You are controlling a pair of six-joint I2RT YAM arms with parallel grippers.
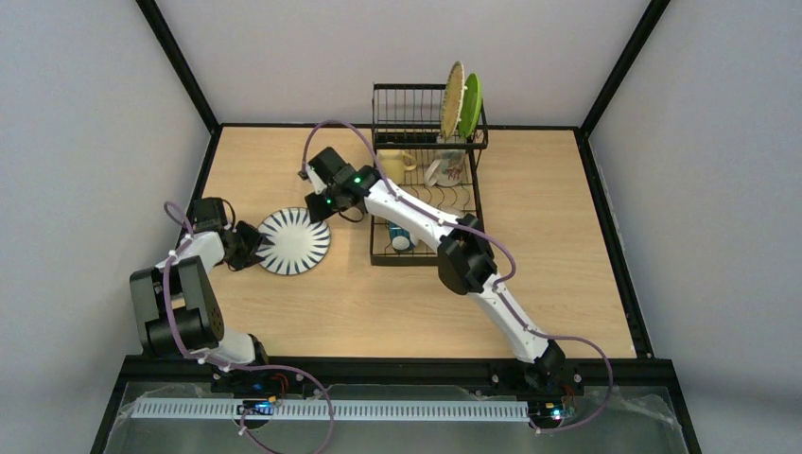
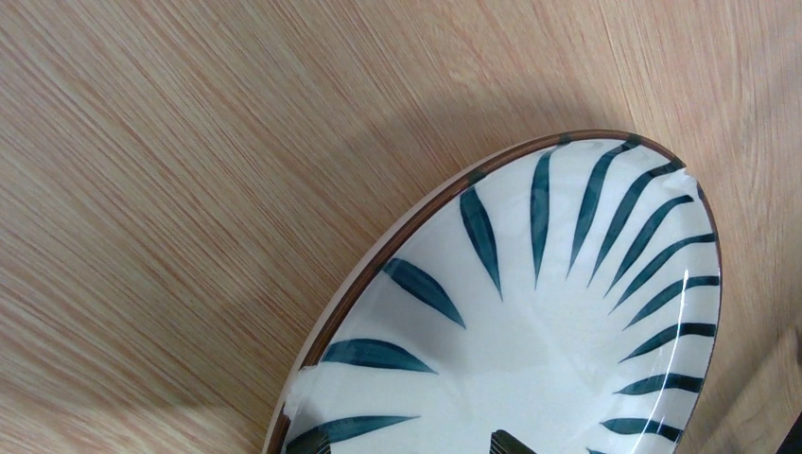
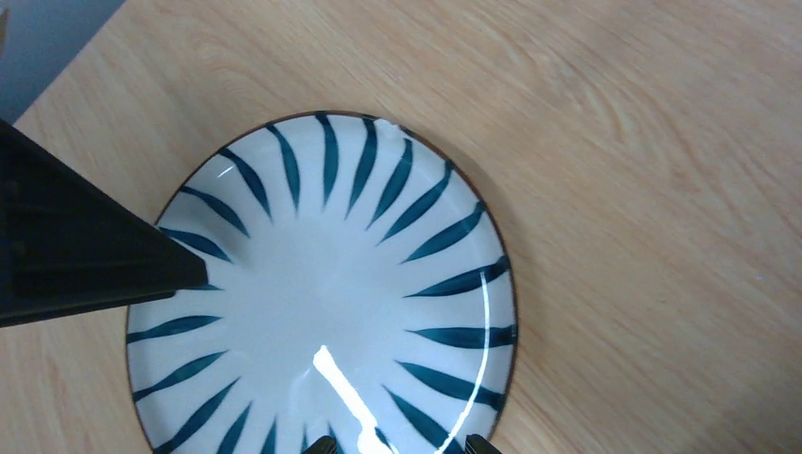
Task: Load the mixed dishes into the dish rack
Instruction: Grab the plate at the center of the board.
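Note:
The teal-striped white plate [image 1: 294,241] lies on the table left of the dish rack [image 1: 427,248]. My left gripper [image 1: 253,244] is at its left rim. In the left wrist view the plate [image 2: 558,312] fills the lower right, and my gripper [image 2: 407,445] shows two fingertips apart over it. My right gripper [image 1: 320,206] is open above the plate's far right rim, its tips over the plate [image 3: 322,284] in its wrist view [image 3: 399,445]. In the rack stand the tan woven-look plate [image 1: 454,99] and lime green plate [image 1: 470,104], with the pale yellow mug [image 1: 397,163], a white printed mug and the blue cup [image 1: 400,236].
The left gripper's black finger [image 3: 85,246] reaches over the plate's rim in the right wrist view. The right arm [image 1: 426,222] stretches across the rack's lower section. Black frame rails border the table [image 1: 567,284] on all sides.

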